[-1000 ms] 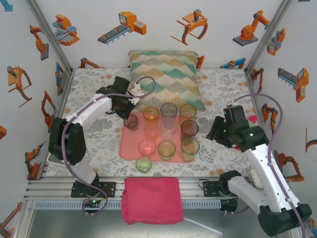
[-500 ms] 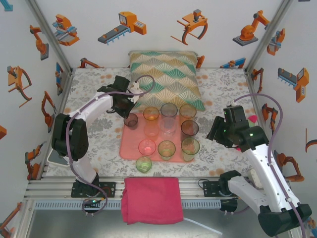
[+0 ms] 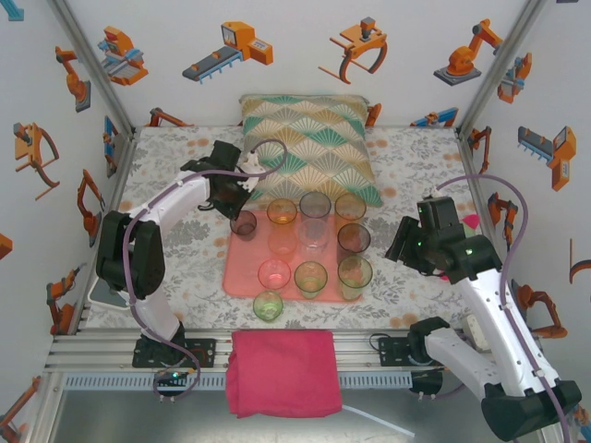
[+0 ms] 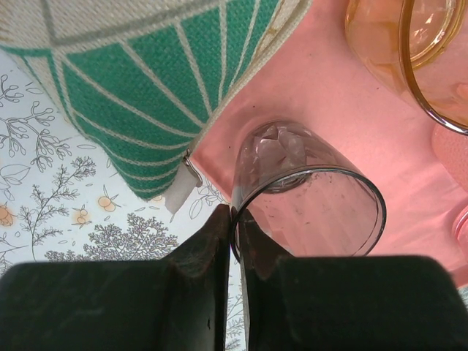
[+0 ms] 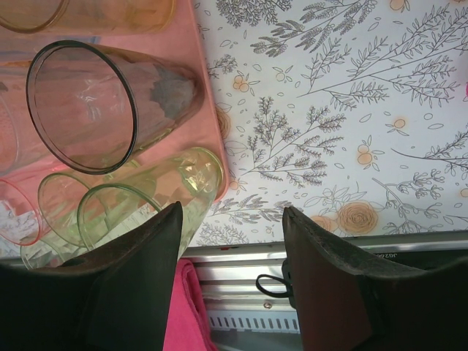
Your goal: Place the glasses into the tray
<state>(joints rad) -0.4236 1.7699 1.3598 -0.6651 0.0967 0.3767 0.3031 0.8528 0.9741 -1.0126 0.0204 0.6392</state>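
Note:
The salmon-pink tray [image 3: 242,266] lies mid-table with several tinted glasses standing in it. My left gripper [image 3: 231,205] is shut on the rim of a smoky grey glass [image 3: 244,224] at the tray's back-left corner. The left wrist view shows my left gripper [image 4: 235,232] pinching the wall of that glass [image 4: 307,194] over the tray [image 4: 329,95]. A green glass [image 3: 268,305] stands just off the tray's front edge. My right gripper [image 3: 404,245] hangs open right of the tray; in its wrist view my right gripper [image 5: 232,213] is beside a green glass [image 5: 172,186] and a smoky one [image 5: 95,102].
A fan-patterned cushion [image 3: 314,148] lies behind the tray, its corner [image 4: 146,95] close to the held glass. A magenta folded cloth [image 3: 282,369] drapes over the metal front rail [image 3: 369,346]. Flowered tablecloth spreads right of the tray [image 5: 329,110].
The left arm's elbow has shifted slightly while the smoky glass stays pinched at the tray's back-left corner. The right arm has not moved.

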